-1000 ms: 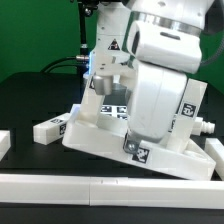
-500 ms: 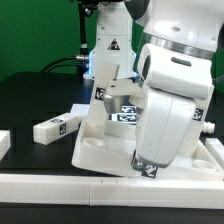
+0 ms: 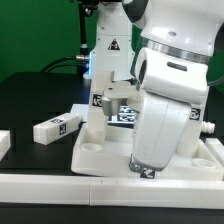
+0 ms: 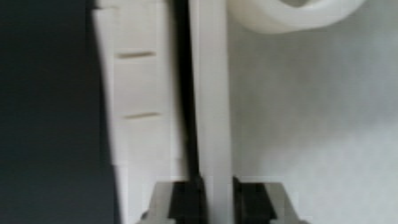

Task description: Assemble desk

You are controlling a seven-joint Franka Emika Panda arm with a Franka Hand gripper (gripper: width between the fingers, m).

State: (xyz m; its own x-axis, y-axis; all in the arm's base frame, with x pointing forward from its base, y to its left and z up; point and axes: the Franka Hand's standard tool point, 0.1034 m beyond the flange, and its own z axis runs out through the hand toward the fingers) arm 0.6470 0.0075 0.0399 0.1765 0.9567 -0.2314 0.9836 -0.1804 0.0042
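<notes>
The desk panel (image 3: 98, 140) is white with a raised rim and round leg sockets. It lies nearly flat on the table, against the white rail at the front. My gripper (image 3: 141, 166) is at the panel's front edge, mostly hidden by the wrist. In the wrist view my gripper (image 4: 214, 202) is shut on the panel's thin rim (image 4: 212, 110), with one dark finger on each side. A round socket (image 4: 295, 10) shows beyond. One loose tagged leg (image 3: 56, 127) lies on the black table at the exterior view's left.
A white rail (image 3: 60, 186) runs along the front. Another white piece (image 3: 4, 143) lies at the far left edge. The marker board (image 3: 126, 114) lies behind the panel. The white robot pedestal (image 3: 108, 48) stands at the back.
The panel has come down from a slant to lie nearly flat. Its left corner has shifted toward the exterior view's right. The arm has turned with it.
</notes>
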